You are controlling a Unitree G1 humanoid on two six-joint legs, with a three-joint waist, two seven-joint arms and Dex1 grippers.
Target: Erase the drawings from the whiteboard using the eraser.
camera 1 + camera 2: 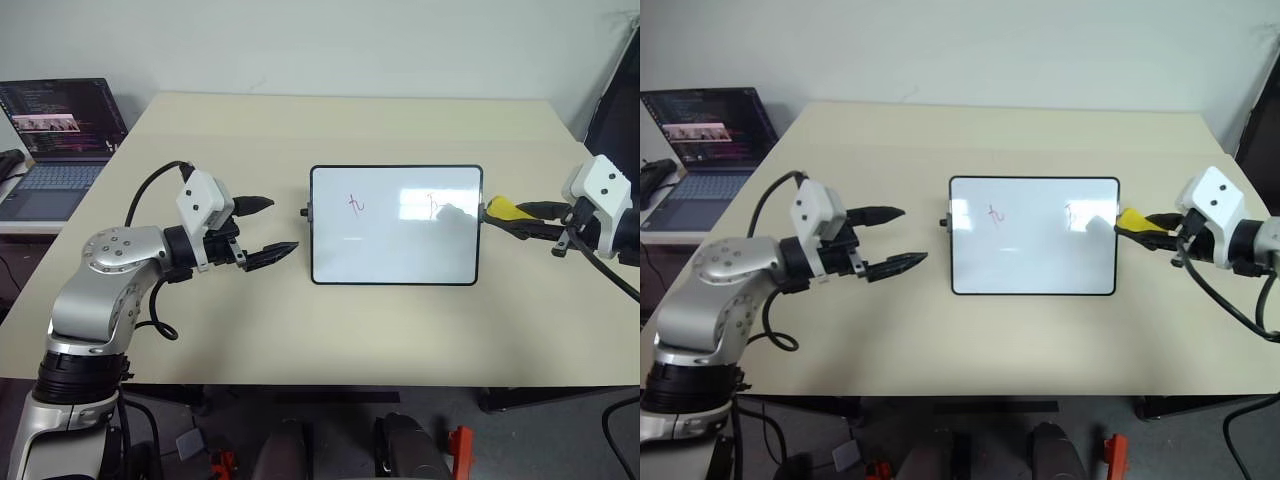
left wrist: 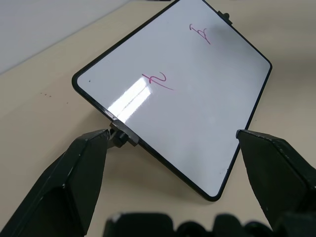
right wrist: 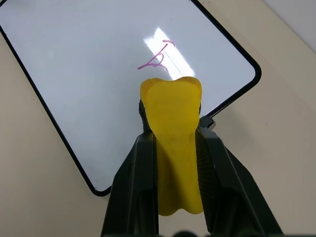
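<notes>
A pale tabletop stretches ahead of the robot. Nearest on the left side, the left gripper hovers over the table with its two black fingers spread wide and nothing between them, its tips aimed at the left short side of the whiteboard and clear of it. In the left wrist view the fingers frame that near edge and its small black knob, without touching either.

The whiteboard lies flat at the middle of the table, black-framed and glossy, with a window glare on its upper half. Two red-purple drawings show on it: one scribble left of centre, another close to the right edge.

On the right side, the right gripper pinches the yellow eraser between its fingers. It sits just off the board's right short side, level with the right-hand scribble. In the right wrist view the eraser's broad end points at that scribble, just short of it.

Farther back, off the table's left corner, an open laptop with a lit screen stands on a separate surface. A plain wall closes the scene behind.
</notes>
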